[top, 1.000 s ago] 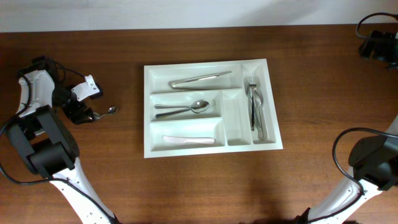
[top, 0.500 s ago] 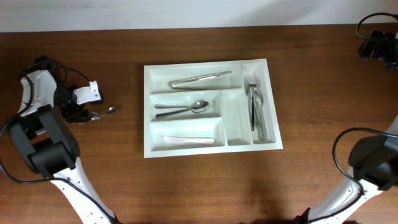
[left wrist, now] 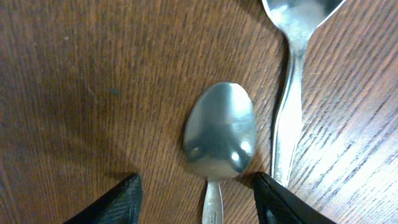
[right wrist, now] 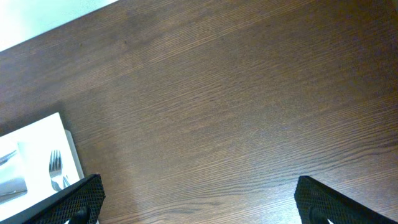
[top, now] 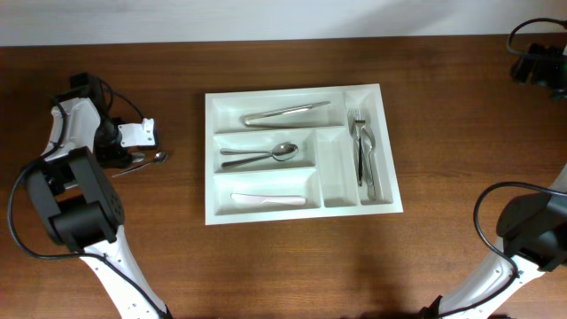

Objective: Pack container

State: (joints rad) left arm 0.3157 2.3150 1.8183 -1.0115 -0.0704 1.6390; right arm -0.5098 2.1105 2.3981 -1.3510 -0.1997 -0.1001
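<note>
The container (top: pixel 301 215) is a white cutlery tray at the table's centre. It holds a knife (top: pixel 285 112) in the top compartment, spoons (top: pixel 261 155) in the middle one, a white knife (top: pixel 266 199) in the bottom one and forks (top: pixel 365 151) in the right narrow one. Two metal spoons lie on the wood left of the tray (top: pixel 152 159). My left gripper (left wrist: pixel 199 202) is open, low over the table, with one spoon (left wrist: pixel 221 134) between its fingers by the handle. The second spoon (left wrist: pixel 287 118) lies just right of it. My right gripper (right wrist: pixel 199 202) is open and empty over bare wood.
In the overhead view my left arm (top: pixel 75 115) stands at the table's left edge and my right gripper (top: pixel 536 64) sits at the far right corner. The tray's corner with the forks (right wrist: pixel 55 168) shows at the left edge of the right wrist view. The pale wall (top: pixel 266 18) runs along the back edge.
My left gripper has turned and closed partway over the two loose spoons. The tray, its cutlery and the right arm have not moved.
</note>
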